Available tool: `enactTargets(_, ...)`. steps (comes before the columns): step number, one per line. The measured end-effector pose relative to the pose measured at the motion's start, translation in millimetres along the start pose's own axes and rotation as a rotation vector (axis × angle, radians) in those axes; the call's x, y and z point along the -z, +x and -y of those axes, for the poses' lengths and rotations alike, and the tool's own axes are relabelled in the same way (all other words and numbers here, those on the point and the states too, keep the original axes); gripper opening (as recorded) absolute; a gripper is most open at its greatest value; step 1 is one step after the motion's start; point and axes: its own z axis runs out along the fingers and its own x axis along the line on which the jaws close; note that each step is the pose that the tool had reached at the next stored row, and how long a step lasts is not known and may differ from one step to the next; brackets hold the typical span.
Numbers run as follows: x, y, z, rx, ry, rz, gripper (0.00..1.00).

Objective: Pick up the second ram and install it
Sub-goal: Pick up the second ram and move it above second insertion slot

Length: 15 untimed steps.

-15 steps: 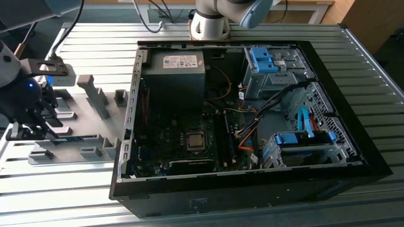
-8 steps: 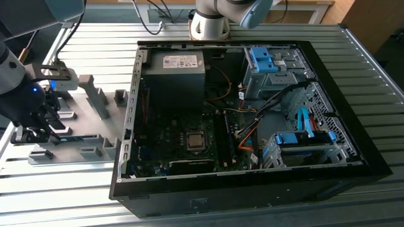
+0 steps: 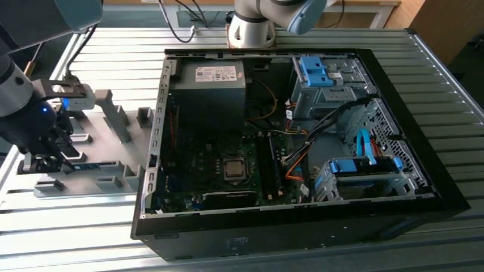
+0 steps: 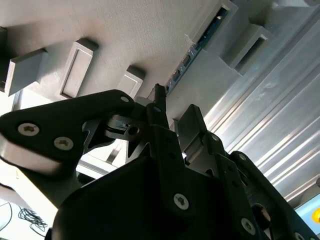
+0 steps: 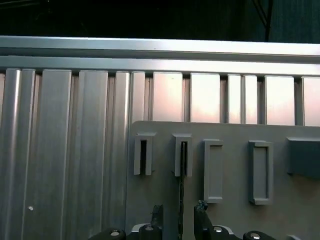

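Grey fixture plate [image 5: 235, 210], second ram [image 5: 181, 192] on edge in slotted block [image 5: 177, 155], end effector [image 5: 179, 207] spread astride

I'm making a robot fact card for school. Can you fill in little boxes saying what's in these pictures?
Arm: one, at the exterior view's left
Gripper: open, low over the plate, one finger on each side of the ram, with gaps
Ram: thin green stick, on edge in its grey holder blocks, not lifted
Plate: grey, with holder blocks, beside the case
Case: black, side open, board showing
Slots: long, black, inside the case
Table: ribbed metal
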Motion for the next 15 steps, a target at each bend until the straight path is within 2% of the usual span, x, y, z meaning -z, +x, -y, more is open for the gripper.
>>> enactTargets(7,-11.9,0.4,0.4,0.001,0.0,0.0007,0.38)
enactTargets(15,-17.1,-2.8,0.6,-0.001,0.0003,0.0024,0.38)
